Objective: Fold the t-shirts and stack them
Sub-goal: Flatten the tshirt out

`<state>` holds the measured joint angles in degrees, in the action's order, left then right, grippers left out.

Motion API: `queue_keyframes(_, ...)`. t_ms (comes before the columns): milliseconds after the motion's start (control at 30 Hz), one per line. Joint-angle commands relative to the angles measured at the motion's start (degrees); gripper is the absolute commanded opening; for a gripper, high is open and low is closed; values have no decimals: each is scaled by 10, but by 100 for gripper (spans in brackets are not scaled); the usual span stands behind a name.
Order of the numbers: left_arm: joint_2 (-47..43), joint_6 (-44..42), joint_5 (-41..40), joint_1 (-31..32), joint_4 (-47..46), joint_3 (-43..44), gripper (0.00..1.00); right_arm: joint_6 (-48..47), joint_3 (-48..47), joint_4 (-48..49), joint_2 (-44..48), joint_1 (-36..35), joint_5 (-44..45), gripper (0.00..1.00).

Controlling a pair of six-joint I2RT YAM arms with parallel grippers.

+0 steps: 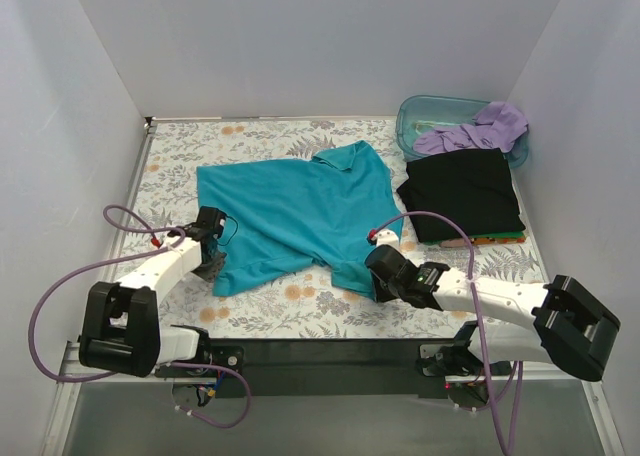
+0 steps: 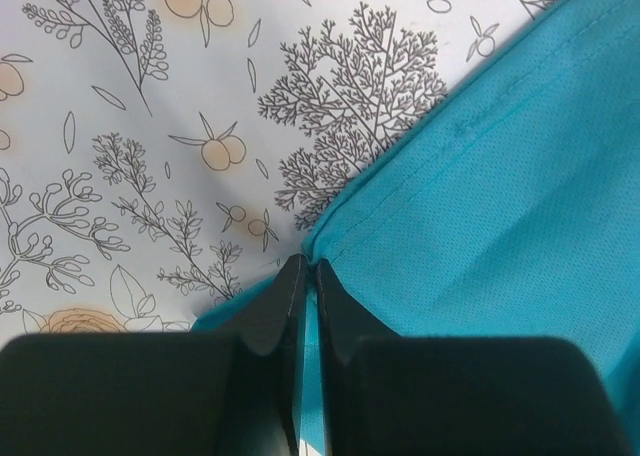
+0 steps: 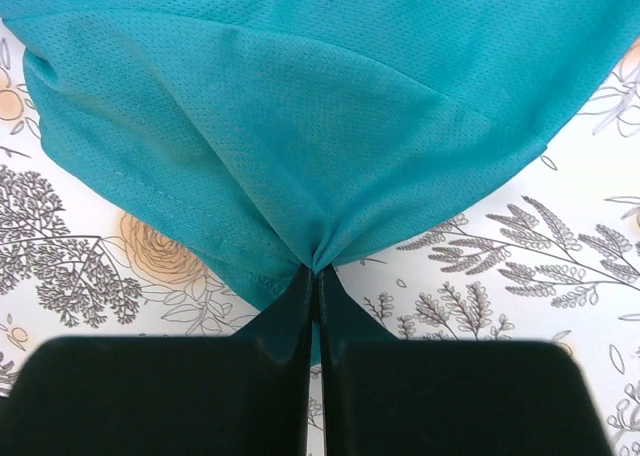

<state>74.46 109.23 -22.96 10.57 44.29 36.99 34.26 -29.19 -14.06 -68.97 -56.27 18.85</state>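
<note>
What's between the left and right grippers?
The teal shirt: in the top view its near part spans from the left gripper to the right gripper. The wrist views show both shut on its edge.

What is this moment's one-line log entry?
left gripper: shut on teal-blue cloth t-shirt edge | right gripper: shut on its near edge | black cloth t-shirt: folded, by translucent blue-green plastic tub | lavender cloth t-shirt: in tub

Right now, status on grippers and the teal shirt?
Left gripper shut on teal t-shirt corner. Right gripper shut on its near edge, cloth bunched. Shirt spread, unfolded. Black t-shirt folded alongside, right.
</note>
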Motion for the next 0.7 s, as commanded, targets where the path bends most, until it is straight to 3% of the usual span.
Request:
queue_keyframes(0,-43,-20,18,-3,2,7,0,-1,2,-41,17,-2,26,1)
queue_keyframes(300,-280,-55,41,-1,62,68,0,-23,-77,-139,143,-2,123,1)
queue_keyframes(533,-348,-91,52,0,105,231,0,-89,-212,-188,287,-1,187,1)
queue_keyframes(667,-359,-112,42,-1,104,391,0,-144,-327,-185,333,-2,185,1)
